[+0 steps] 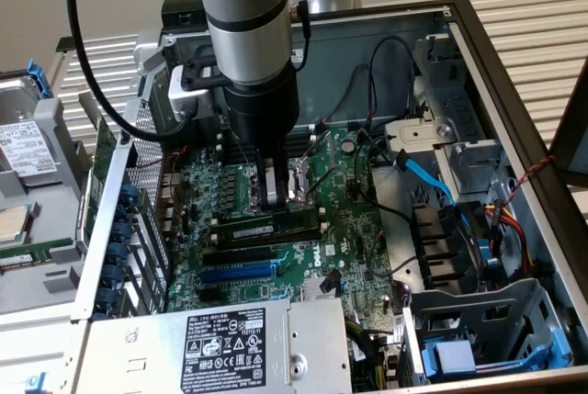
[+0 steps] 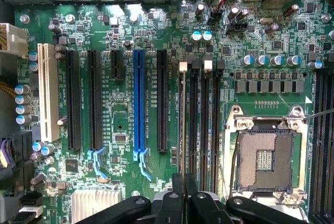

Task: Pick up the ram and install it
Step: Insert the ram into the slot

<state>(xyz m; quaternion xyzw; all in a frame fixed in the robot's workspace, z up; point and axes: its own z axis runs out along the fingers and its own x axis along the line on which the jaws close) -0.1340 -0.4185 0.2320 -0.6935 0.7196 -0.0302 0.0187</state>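
Slatted tabletop (image 1: 524, 8), open computer case (image 1: 514, 109), green motherboard (image 2: 125, 104) laid flat inside; the ram (image 1: 250, 229) is stood on edge near the CPU socket (image 2: 266, 158), clamped between the jaws of the gripper (image 1: 273, 199)

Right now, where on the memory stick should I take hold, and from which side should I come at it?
Pinch the memory stick across its two flat faces, midway along its upper long edge, coming straight down from above. It stands on edge with a black slot running close alongside, so likely only its top edge is free.
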